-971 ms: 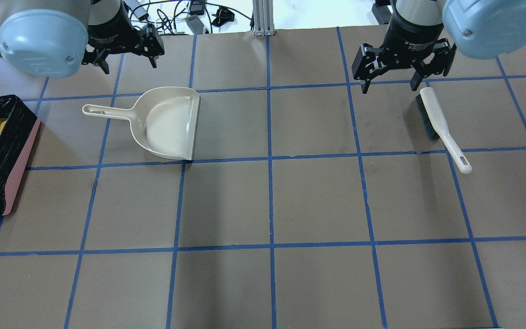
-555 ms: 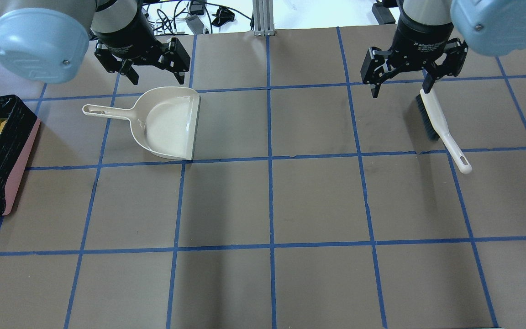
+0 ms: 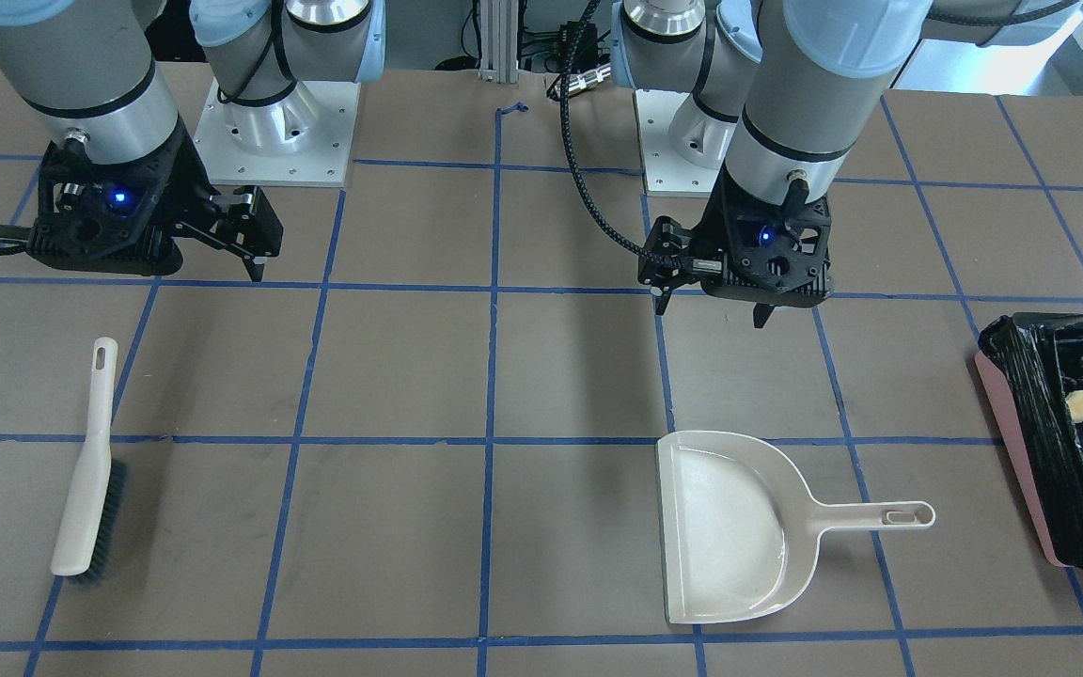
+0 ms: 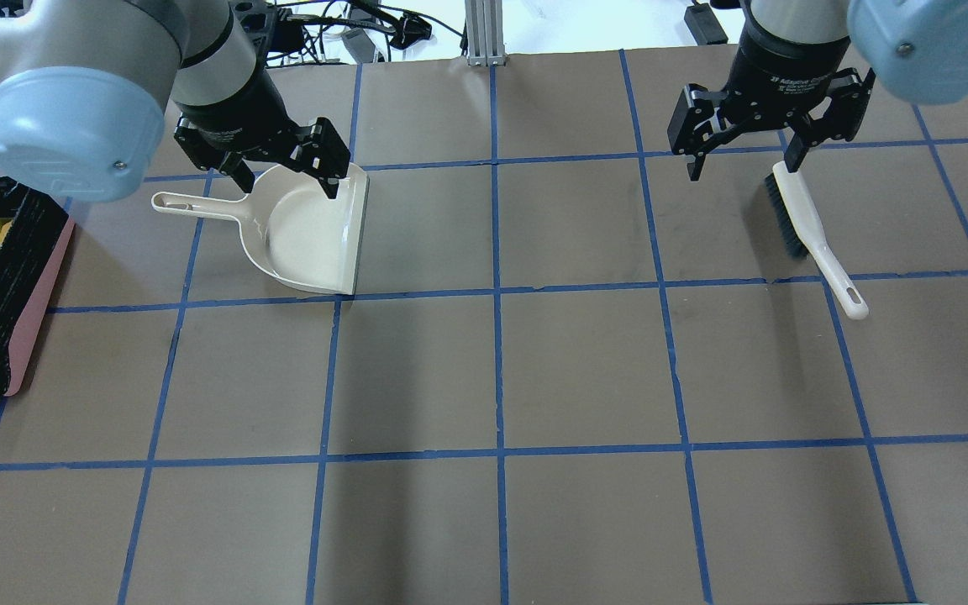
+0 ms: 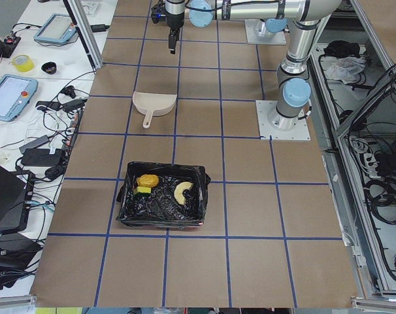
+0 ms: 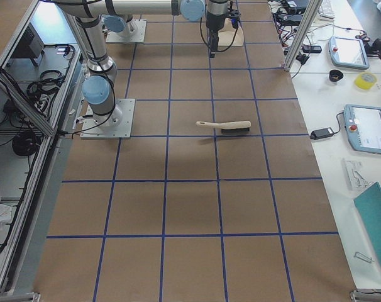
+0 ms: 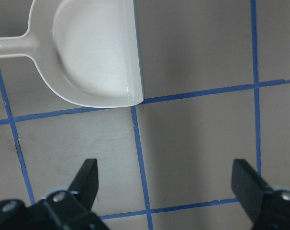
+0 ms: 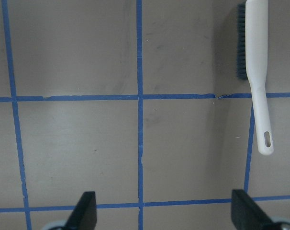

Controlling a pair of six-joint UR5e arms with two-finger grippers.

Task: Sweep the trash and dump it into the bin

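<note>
The trash lies inside the bin [image 5: 127,199], a pink container lined with a black bag: a golden-brown lump [image 5: 146,180], a yellow wedge [image 5: 142,190] and a cream crescent [image 5: 182,191]. In the overhead view the bin [image 4: 34,302] sits at the table's left edge. My left gripper [image 4: 289,181] hangs open above the near edge of the beige dustpan [image 4: 307,231], holding nothing. The left wrist view shows the dustpan [image 7: 97,52] ahead of the spread fingers. My right gripper [image 4: 741,168] is open high up beside the handle of the white brush [image 4: 803,218], which lies flat on the table.
The brown table is marked off in squares by blue tape [image 4: 497,290]. Both arm bases [image 3: 274,132] stand at the robot's end. Tablets and cables lie on side benches [image 5: 28,72] beyond the table's edge.
My left gripper has moved back and rightward, from over the dustpan to above its near edge. My right gripper has shifted slightly right, staying open.
</note>
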